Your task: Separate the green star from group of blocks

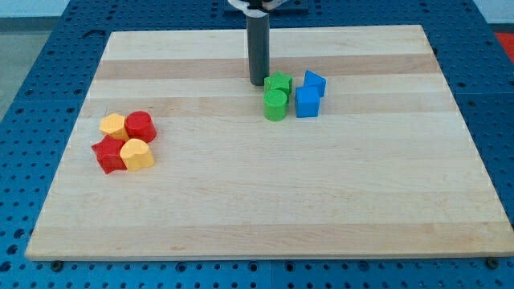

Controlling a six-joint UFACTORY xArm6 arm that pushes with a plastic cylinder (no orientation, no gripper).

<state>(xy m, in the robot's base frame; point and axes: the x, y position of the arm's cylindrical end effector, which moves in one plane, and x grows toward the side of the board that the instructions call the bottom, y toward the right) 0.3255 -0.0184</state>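
The green star (279,83) sits at the top middle of the wooden board (265,201), in a group with a green cylinder (275,105) just below it, a blue cube (307,102) to its lower right and a smaller blue block (315,82) to its right. My tip (258,83) is at the star's left side, touching or almost touching it. The rod stands upright above the tip.
A second group lies at the view's left: a yellow hexagon (113,125), a red cylinder (140,126), a red star (108,154) and a yellow rounded block (137,154). A blue perforated table (32,72) surrounds the board.
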